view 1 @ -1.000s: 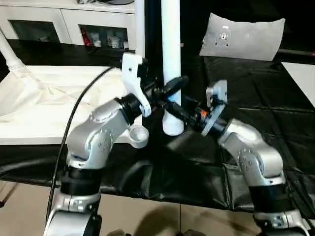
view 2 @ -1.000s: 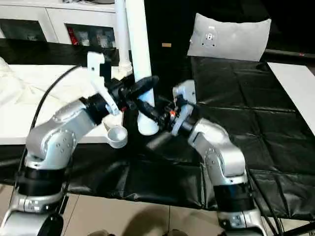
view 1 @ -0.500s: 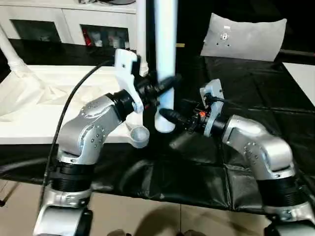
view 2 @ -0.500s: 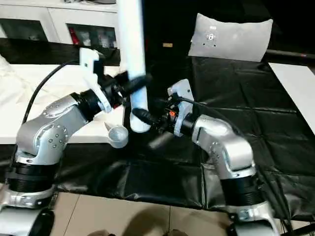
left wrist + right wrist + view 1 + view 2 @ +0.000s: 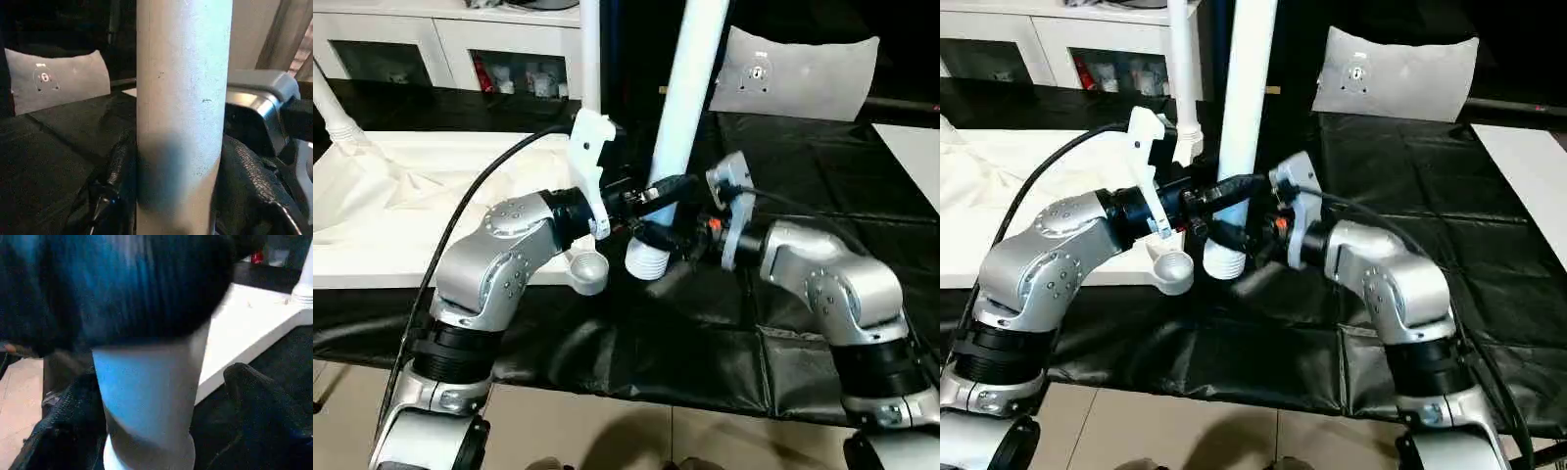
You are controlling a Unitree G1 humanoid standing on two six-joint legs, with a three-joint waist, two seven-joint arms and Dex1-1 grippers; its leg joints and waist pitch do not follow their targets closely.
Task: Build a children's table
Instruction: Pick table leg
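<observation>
Your left hand (image 5: pixel 651 196) is clamped on the near-upright leg (image 5: pixel 680 127), whose flared foot probably hangs just off the corner socket (image 5: pixel 587 269); your right hand (image 5: pixel 661 240) is open around the leg below.

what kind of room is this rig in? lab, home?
Probably a lab or test room, not a home: a work table draped in black padded cover, white glass-door cabinets behind it, tiled floor, and a grey cushion at the back.
</observation>
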